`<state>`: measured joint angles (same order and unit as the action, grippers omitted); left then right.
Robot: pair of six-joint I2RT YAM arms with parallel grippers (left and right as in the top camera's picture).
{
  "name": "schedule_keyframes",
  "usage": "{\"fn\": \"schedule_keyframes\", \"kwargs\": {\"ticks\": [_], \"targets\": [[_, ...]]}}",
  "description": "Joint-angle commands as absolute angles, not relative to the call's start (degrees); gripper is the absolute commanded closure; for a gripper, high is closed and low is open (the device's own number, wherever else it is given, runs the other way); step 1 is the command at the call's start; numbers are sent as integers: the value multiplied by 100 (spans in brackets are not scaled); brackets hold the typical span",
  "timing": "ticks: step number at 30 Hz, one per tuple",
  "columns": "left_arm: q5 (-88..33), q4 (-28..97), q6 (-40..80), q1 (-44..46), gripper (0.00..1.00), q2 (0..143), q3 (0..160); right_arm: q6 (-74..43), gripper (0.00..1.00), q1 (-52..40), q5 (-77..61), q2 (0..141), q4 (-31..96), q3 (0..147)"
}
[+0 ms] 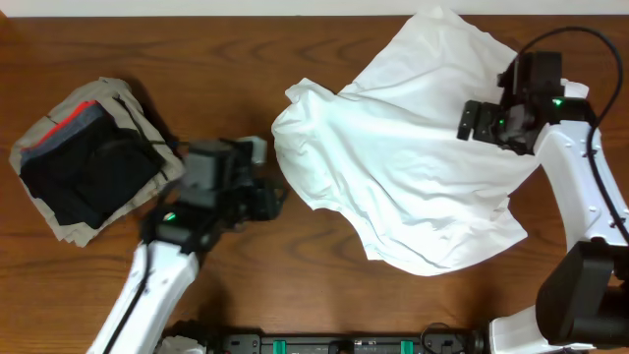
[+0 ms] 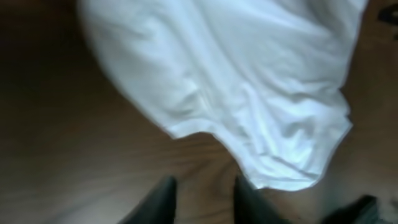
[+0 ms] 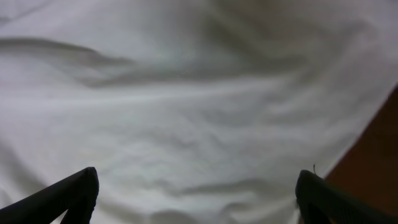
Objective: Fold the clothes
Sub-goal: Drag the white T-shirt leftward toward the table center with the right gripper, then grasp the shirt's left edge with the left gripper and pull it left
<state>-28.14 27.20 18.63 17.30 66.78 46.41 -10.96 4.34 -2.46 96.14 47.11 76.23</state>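
A: Fold status?
B: Not started, by the look of it. Left gripper [image 2: 206, 200], lower centre-left: jaws part open, empty, just beside the white T-shirt [image 1: 413, 182], which lies crumpled centre-right. Right gripper [image 3: 198, 190], upper right: jaws wide, empty, over the fabric.
A: Labels?
B: None readable.

A stack of folded garments [image 1: 84, 157] is seen at the left end of the wooden table [image 1: 295, 285]: khaki underneath, grey and red layers between, black on top.
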Motion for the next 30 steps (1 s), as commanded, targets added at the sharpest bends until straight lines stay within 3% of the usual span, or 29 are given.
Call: {"fn": "schedule_keyframes", "kwargs": {"ticks": [1,3,4,11,17,25,30], "targets": [[-2856,2141,2185,2228,81,7358,4711,-928,1,508,-189,9568,4790,7714],[-2700,1616,2355,2434,93,7848,4711,-921,1,508,-189,9568,4858,7714],[-2630,1402,2471,2502,94,8068,4711,-908,1,508,-189,9568,4888,7714],[-2606,233,3065,2650,94,9714,4711,-906,1,508,-187,9550,4952,7714],[-2567,82,3072,2644,94,10383,4711,-910,1,508,-191,9546,4963,7714],[-716,93,3059,2556,94,10770,4711,-915,1,508,-198,9509,5188,7714],[-161,-34,3050,2003,94,10785,4724,-917,1,508,-198,9478,5269,7714]]}}
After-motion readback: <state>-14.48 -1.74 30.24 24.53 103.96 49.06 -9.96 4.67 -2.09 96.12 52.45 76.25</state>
